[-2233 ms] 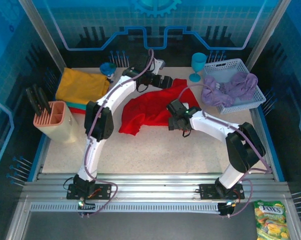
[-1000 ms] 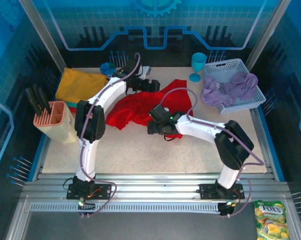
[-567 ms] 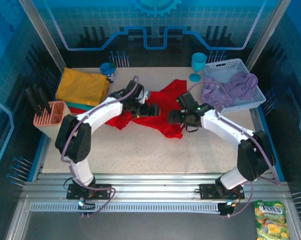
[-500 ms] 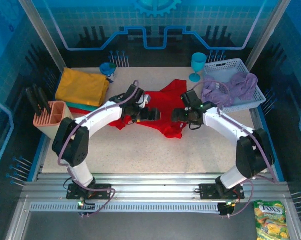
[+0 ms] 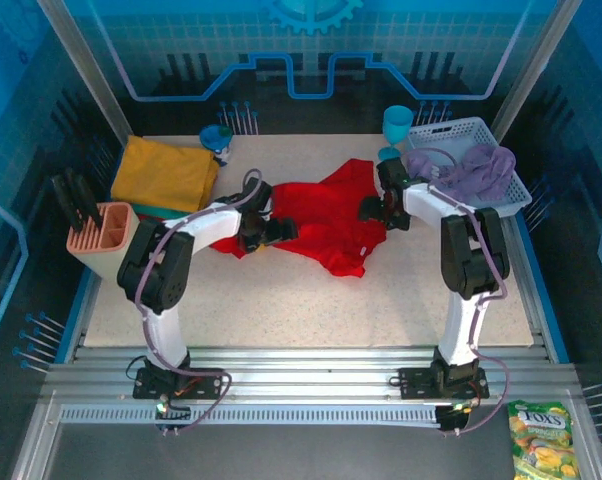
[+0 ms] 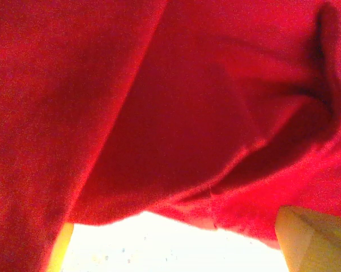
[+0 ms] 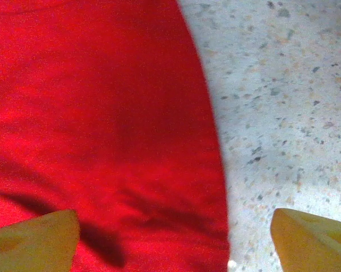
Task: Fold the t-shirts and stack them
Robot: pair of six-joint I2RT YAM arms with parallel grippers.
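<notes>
A bright red t-shirt (image 5: 326,220) lies spread and rumpled in the middle of the table. My left gripper (image 5: 277,230) sits low at its left edge. In the left wrist view red cloth (image 6: 176,102) hangs close over the open gripper (image 6: 176,252), whose fingertips (image 6: 315,241) stand wide apart. My right gripper (image 5: 373,208) is at the shirt's right edge, open. The shirt's hem (image 7: 216,170) runs between its fingertips (image 7: 34,241), with nothing pinched. A lavender t-shirt (image 5: 466,170) is heaped in the basket. A folded mustard-yellow shirt (image 5: 166,172) tops a teal one (image 5: 169,212) at back left.
The white lattice basket (image 5: 461,130) stands at back right, with a blue goblet (image 5: 398,125) beside it. A small blue bowl (image 5: 217,136) is at the back. A beige knife holder (image 5: 106,240) stands at the left edge. A snack bag (image 5: 541,435) lies off the table at front right.
Both grippers have moved apart to the shirt's left and right edges. The red shirt has been dragged left.
</notes>
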